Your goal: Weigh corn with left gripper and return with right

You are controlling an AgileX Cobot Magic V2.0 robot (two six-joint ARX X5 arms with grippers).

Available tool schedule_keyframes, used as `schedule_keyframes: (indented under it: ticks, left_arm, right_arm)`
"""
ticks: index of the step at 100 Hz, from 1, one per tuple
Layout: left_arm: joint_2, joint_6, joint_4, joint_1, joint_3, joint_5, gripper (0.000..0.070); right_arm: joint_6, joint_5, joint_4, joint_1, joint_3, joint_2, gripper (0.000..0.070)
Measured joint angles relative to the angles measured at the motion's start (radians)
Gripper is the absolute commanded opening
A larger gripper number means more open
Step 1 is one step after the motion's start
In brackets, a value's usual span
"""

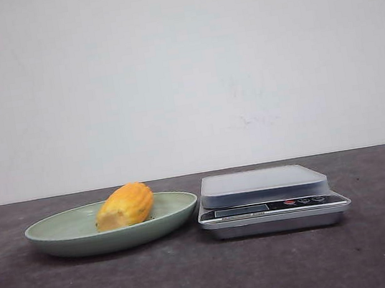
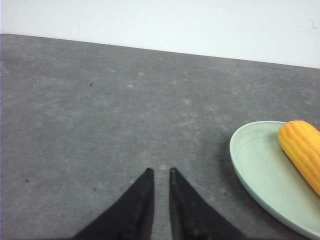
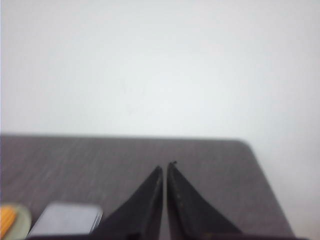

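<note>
Both jaws pinched empty; left gripper (image 2: 160,172) should spread wide, straddling the corn (image 1: 125,205) crosswise on its green plate (image 1: 62,239).

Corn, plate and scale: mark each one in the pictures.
corn (image 1: 125,205), front view, middle of the cob's ribbed side.
plate (image 1: 62,239), front view, outer wall on the left.
scale (image 1: 259,179), front view, bare weighing platform.

corn (image 1: 124,205) in plate (image 1: 62,243) on table (image 1: 198,281), scale (image 1: 270,200) just right of plate

Yellow-orange ribbed corn (image 1: 125,205), pale green plate (image 1: 62,243), silver scale (image 1: 270,205).
</note>
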Motion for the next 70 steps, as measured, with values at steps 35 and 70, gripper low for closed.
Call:
schedule_keyframes:
  ticks: [35, 70]
  left_arm:
    - [0.000, 0.000, 0.000, 0.000, 0.000, 0.000, 0.0012]
    - [0.000, 0.000, 0.000, 0.000, 0.000, 0.000, 0.0012]
  right_arm:
    - [-0.106, -0.382, 0.438, -0.401, -0.663, -0.284, 0.0008]
    - [-0.096, -0.461, 0.769, -0.452, -1.162, -0.354, 0.0008]
